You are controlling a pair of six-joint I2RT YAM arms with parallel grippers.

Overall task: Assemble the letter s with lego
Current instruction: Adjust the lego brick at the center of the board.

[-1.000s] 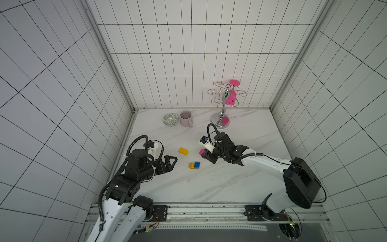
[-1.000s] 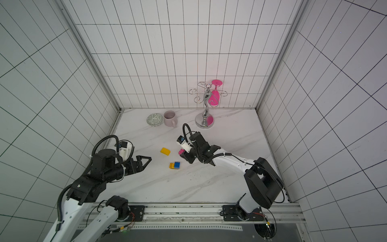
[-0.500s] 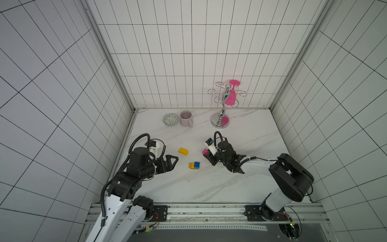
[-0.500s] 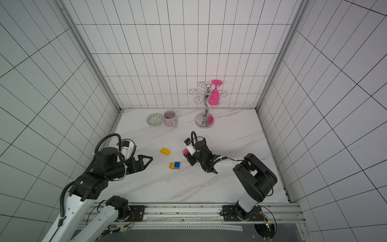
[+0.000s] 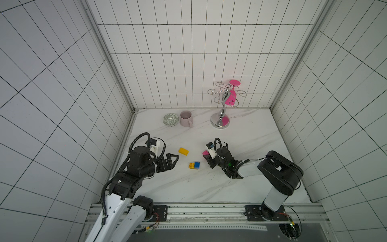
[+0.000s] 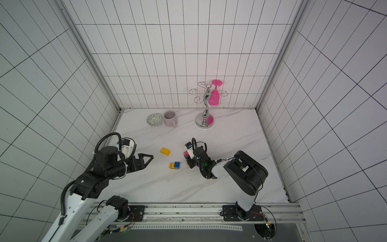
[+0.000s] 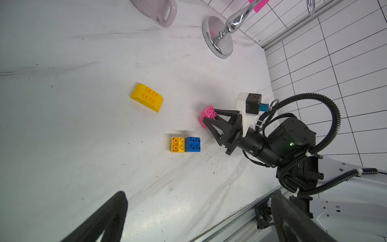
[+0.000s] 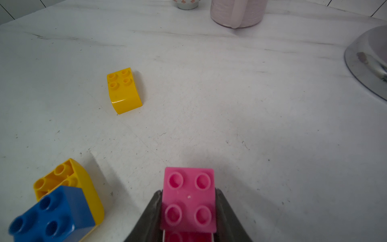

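Two jaws stand wide apart on the empty left gripper (image 5: pixel 175 161), at nine o'clock of the blue brick (image 5: pixel 196 165) seated on a yellow brick (image 5: pixel 191 165) in a top view. At two o'clock of that pair the right gripper (image 7: pixel 209 115) clamps the pink brick (image 8: pixel 189 188); a loose yellow brick (image 7: pixel 146 99) lies at eleven. Keep the pink level, align the studs, then press straight down

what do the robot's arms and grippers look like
The left arm and right arm have black joints and white links. The left gripper and right gripper have black triangular open-frame jaws. A black ribbed cable hose loops over each wrist, beside a white bracket holding a small black camera with a blue plug. A green light marks the right wrist.
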